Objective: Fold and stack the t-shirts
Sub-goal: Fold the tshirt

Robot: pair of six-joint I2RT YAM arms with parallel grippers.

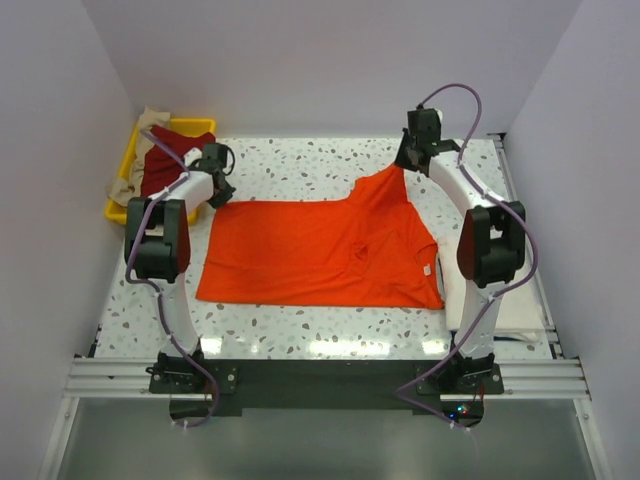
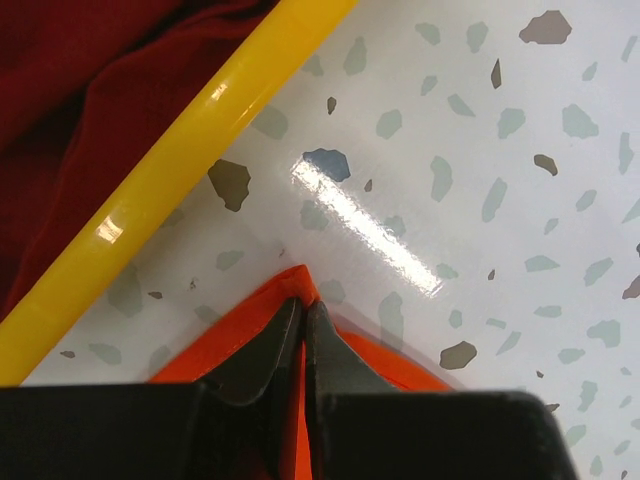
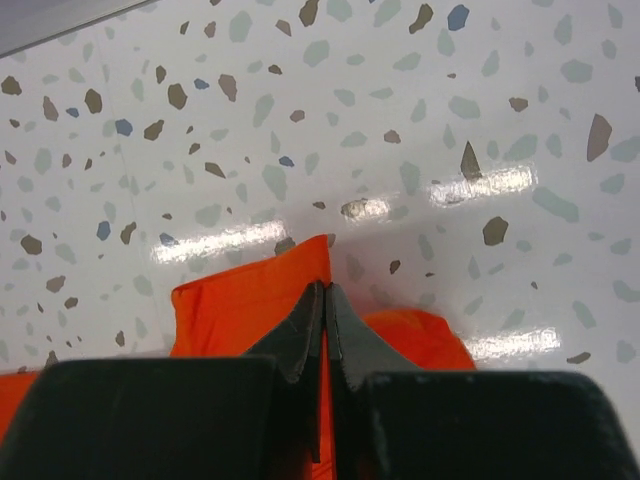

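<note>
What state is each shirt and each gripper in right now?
orange t-shirt: partly folded, spread on the table, both far corners pinched.
left gripper: shut on the orange t-shirt's far left corner.
right gripper: shut on its far right corner.
dark red t-shirt: crumpled in the yellow tray.
beige t-shirt: crumpled, hanging over the tray's edge.
</note>
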